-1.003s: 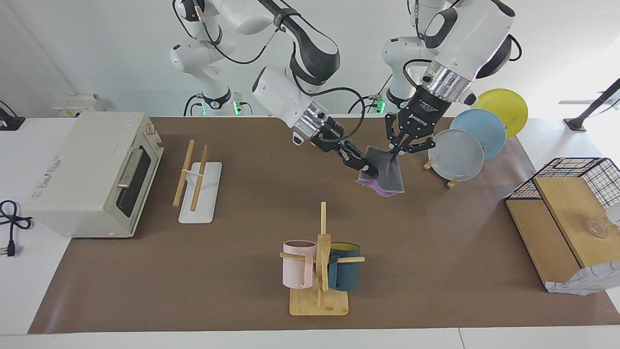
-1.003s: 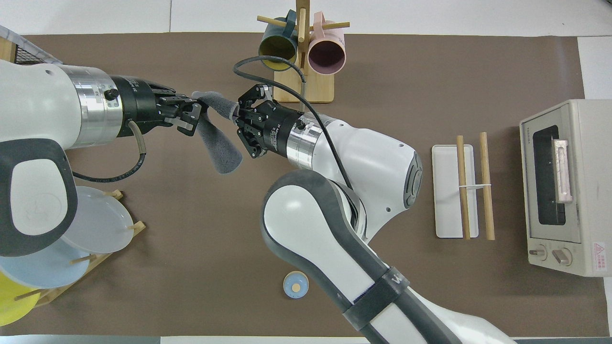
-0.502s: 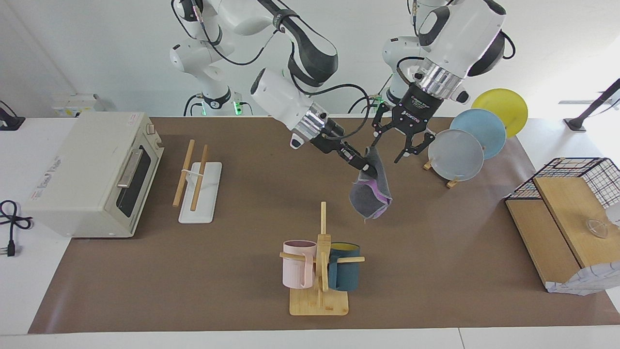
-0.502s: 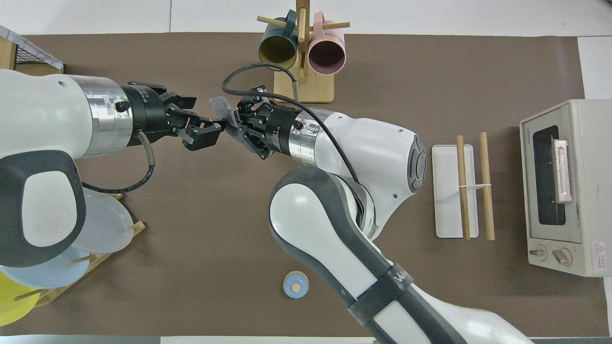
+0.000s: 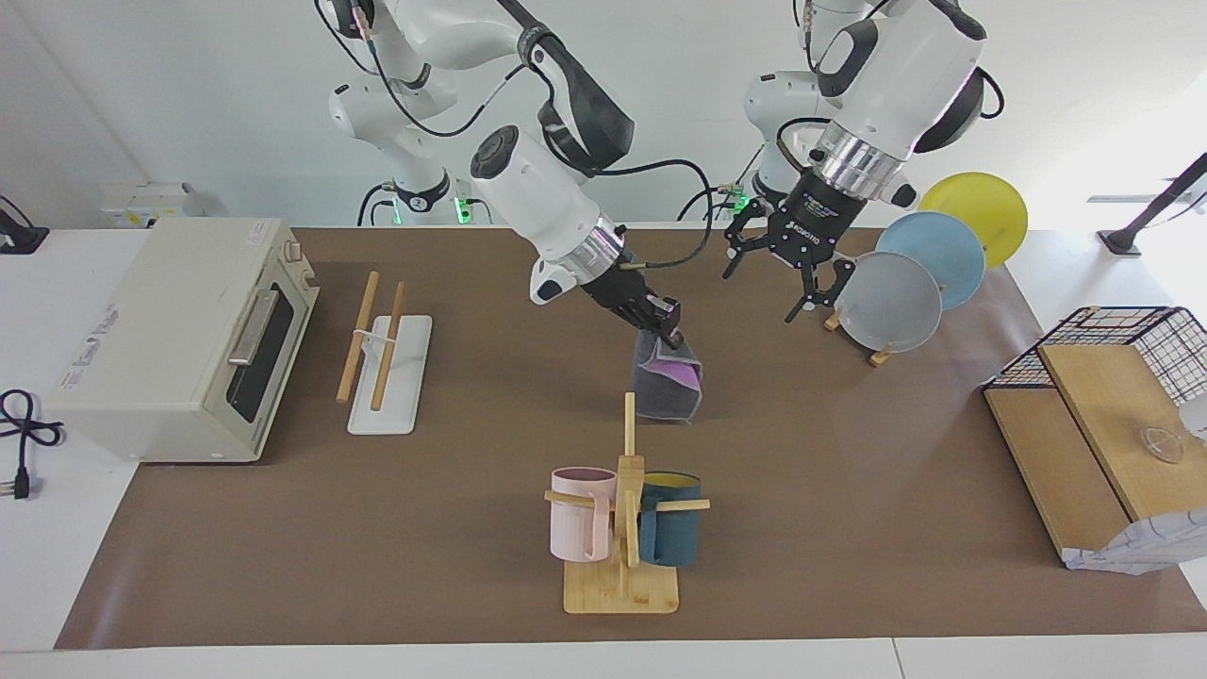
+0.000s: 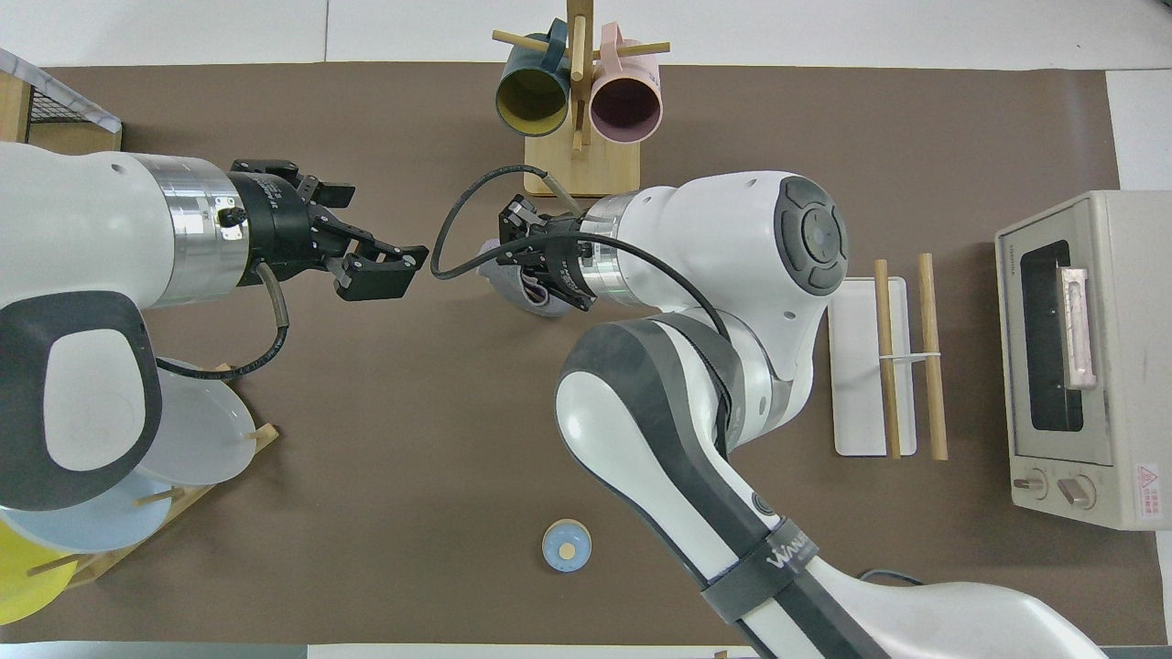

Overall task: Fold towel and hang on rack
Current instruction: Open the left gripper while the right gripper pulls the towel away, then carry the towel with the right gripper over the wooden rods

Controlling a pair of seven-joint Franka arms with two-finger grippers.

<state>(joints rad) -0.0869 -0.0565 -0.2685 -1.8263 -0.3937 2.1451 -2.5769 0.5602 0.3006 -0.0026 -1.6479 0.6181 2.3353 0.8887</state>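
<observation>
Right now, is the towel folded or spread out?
Folded: the towel hangs doubled from the shut right gripper, grey outside, purple inside. The open left gripper is clear of it.

- "ROBOTIQ" is showing in white letters on the black body of the left gripper (image 5: 787, 280), seen in the facing view.
- "WANDE…" is showing on the black strap (image 6: 765, 560) around the right arm; its end is getting cut off.
- Other labels are staying unreadable.
</observation>
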